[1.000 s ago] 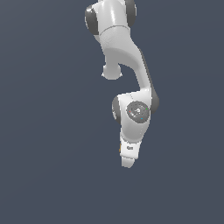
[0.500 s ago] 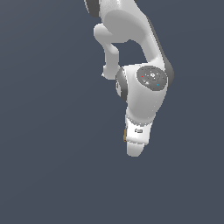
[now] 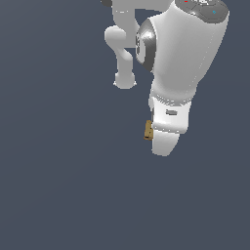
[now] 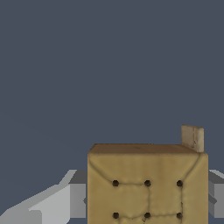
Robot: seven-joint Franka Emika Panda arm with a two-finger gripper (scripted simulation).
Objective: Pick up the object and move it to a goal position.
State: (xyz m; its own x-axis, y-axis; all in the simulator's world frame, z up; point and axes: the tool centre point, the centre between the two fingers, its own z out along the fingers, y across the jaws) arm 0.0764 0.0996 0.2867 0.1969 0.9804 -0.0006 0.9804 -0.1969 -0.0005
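The object [image 4: 146, 186], a tan wooden block with dark holes, sits clamped between the gripper [image 4: 146, 202] jaws, grey fingers [image 4: 65, 201] pressing both flat sides; in the exterior view it shows as a small brown edge [image 3: 148, 130] beside the white hand, held in the air. It looks light, stiff and probably sturdy, so a firm squeeze across the faces seems the safest hold

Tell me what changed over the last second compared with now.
The arm swung toward the camera and the exterior view's right, looming larger. The tan block beside the pincer now shows larger; the wrist view shows it between the fingers. The plain grey background stayed.
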